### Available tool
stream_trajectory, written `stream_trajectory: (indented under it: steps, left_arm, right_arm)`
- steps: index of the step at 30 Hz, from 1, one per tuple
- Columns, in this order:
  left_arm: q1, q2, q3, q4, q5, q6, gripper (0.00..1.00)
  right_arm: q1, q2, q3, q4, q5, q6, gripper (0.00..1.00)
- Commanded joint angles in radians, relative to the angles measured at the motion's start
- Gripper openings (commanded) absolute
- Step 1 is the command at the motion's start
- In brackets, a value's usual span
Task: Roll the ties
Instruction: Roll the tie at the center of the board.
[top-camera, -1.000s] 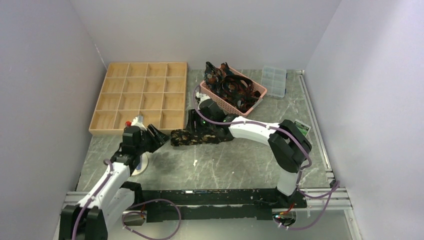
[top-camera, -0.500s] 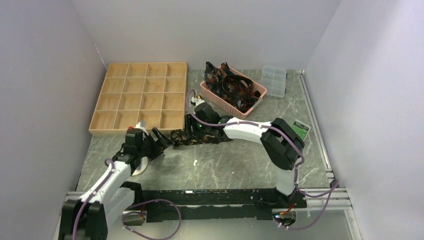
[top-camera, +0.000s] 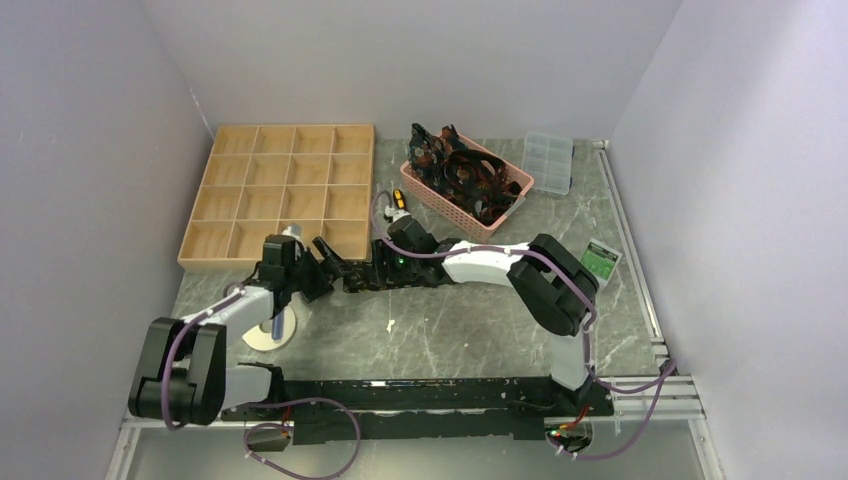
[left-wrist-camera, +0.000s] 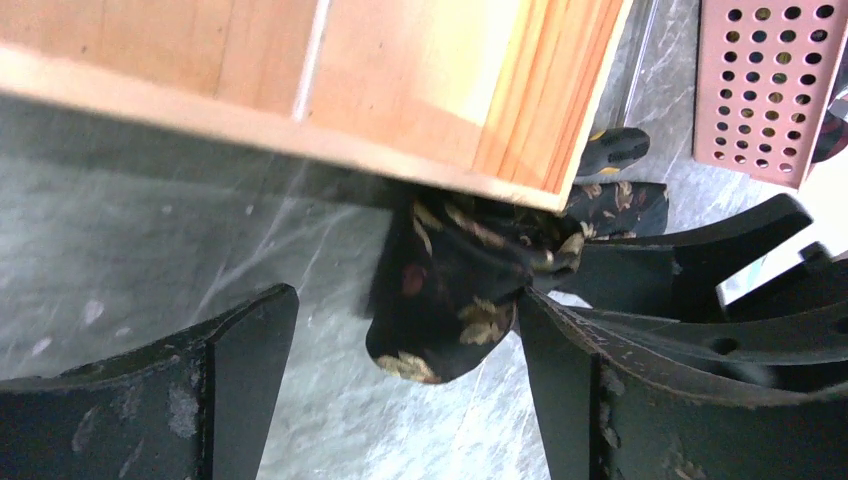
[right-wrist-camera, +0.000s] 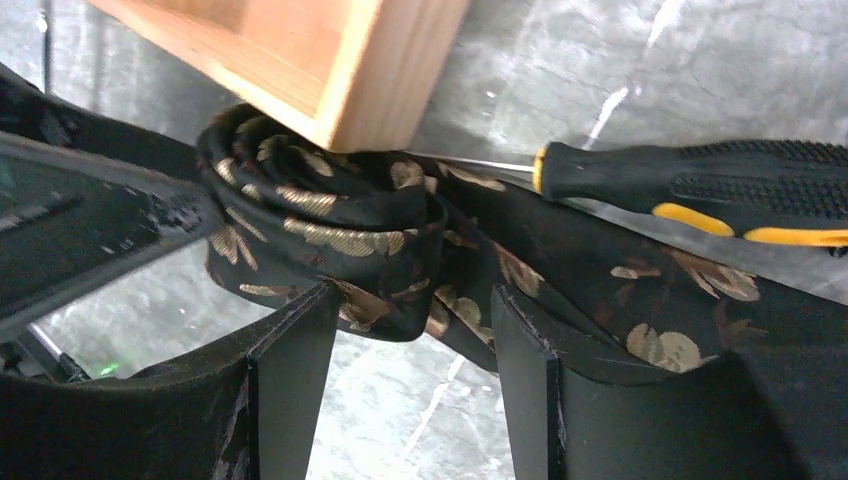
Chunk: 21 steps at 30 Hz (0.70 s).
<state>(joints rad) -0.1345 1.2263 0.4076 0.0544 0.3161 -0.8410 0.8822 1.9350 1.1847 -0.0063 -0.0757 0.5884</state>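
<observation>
showing a screwdriver (right-wrist-camera: 700, 185) beside the tie (right-wrist-camera: 340, 225).

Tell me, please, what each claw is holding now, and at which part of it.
The left claw is open and holds nothing. The right claw straddles the rolled part of the tie; whether it actually grips cannot be told.

White-black arms (top-camera: 480, 262), purple cables (top-camera: 300, 405)

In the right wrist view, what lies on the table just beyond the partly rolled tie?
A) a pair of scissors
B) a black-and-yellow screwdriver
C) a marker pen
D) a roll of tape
B: the screwdriver, black handle with yellow inserts and a metal shaft, lies beside the tie by the wooden tray corner.
</observation>
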Motion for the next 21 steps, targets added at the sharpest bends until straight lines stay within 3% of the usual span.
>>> stream_trajectory:
  steps: [1, 12, 21]
  left_arm:
    - [-0.002, 0.068, 0.052, 0.101, 0.037, 0.058, 0.86]
    - [-0.011, 0.179, 0.076, 0.267, 0.155, 0.083, 0.80]
    - [-0.094, 0.198, 0.109, 0.260, 0.112, 0.134, 0.73]
  right_arm:
    - [-0.023, -0.003, -0.042, 0.055, 0.022, 0.036, 0.61]
    - [-0.062, -0.015, -0.087, 0.104, -0.066, 0.083, 0.61]
    - [-0.087, -0.006, -0.106, 0.138, -0.135, 0.121, 0.60]
